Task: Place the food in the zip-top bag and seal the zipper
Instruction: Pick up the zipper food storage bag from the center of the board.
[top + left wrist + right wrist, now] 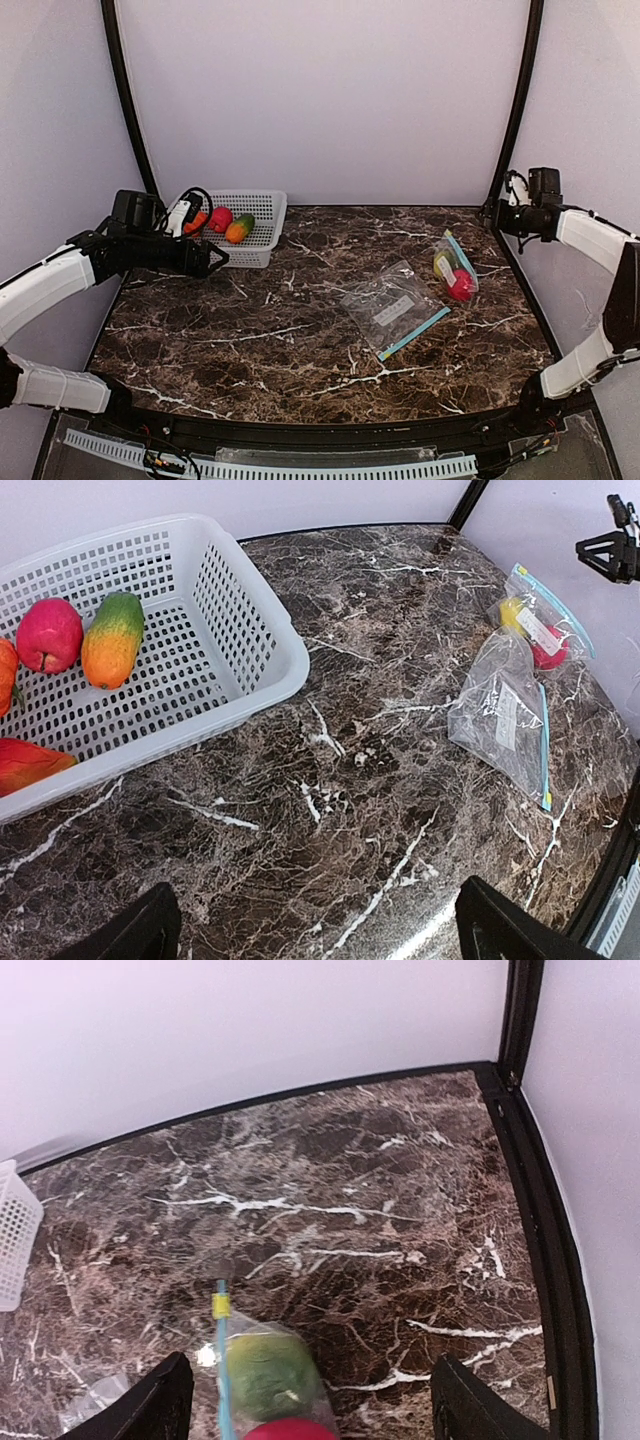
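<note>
The left gripper (pixel 208 259) hangs spread wide and empty beside the white mesh basket (pixel 255 256) at ten o'clock, where red, orange and green-orange toy fruits (pixel 220 218) lie. Right of centre lies a flat zip-top bag (pixel 392 310). At two o'clock a second bag (pixel 455 262) holds a yellow-green fruit (pixel 444 264) and a red fruit (pixel 461 287). Above the far right corner the right gripper (pixel 500 214) has its fingers apart, gripping nothing.

Glossy marble-look table (pixel 300 340), white plastic mesh basket (pixel 262 235), clear plastic bags (pixel 390 305)

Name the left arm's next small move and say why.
Probably swing the open, empty left gripper over the white basket and down toward the orange-green fruit: fruit lies unbagged there, and an empty zip-top bag lies flat mid-table.
</note>
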Available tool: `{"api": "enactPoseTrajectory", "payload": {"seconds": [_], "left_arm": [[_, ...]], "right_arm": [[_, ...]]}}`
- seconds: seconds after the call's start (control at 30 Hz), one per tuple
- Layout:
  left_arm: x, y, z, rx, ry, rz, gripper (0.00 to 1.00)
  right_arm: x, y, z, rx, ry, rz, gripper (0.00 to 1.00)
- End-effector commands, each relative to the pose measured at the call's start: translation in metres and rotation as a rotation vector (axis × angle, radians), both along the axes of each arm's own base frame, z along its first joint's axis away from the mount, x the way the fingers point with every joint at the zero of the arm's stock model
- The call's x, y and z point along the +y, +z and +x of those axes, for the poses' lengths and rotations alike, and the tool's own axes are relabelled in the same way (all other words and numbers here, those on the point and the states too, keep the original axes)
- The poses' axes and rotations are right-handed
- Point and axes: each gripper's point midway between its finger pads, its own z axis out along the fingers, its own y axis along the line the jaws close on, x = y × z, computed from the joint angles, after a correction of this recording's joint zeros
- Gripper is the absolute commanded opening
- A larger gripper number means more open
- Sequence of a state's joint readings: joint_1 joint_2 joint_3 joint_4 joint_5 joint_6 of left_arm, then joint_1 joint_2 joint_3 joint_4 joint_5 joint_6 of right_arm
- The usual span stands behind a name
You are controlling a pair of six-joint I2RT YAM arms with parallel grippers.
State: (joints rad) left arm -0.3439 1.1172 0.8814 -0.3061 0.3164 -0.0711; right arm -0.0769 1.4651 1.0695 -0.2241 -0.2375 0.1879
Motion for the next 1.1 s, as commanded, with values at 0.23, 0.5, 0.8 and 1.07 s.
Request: {"api": "enactPoseTrajectory", "payload": {"seconds": [0.23,0.5,0.8,1.07], "left_arm": [[-0.005,0.004,-0.007,-0.015,-0.028,-0.054,0.96],[-0.020,0.003,-0.017,0.013,-0.117,-0.116,0.95],[-0.027,0.005,-0.024,0.010,-0.155,-0.152,0.94],[-0.026,0.008,-0.023,-0.008,-0.147,-0.151,0.92]], "right_arm": [[0.142,0.014,-0.091,0.045,0.430,0.070,0.77],[0.176,-0.063,-0.112,0.221,0.557,0.032,0.68],[0.176,-0.096,-0.084,0.251,0.544,-0.043,0.66],[0.180,-0.114,-0.068,0.254,0.586,-0.094,0.60]]}}
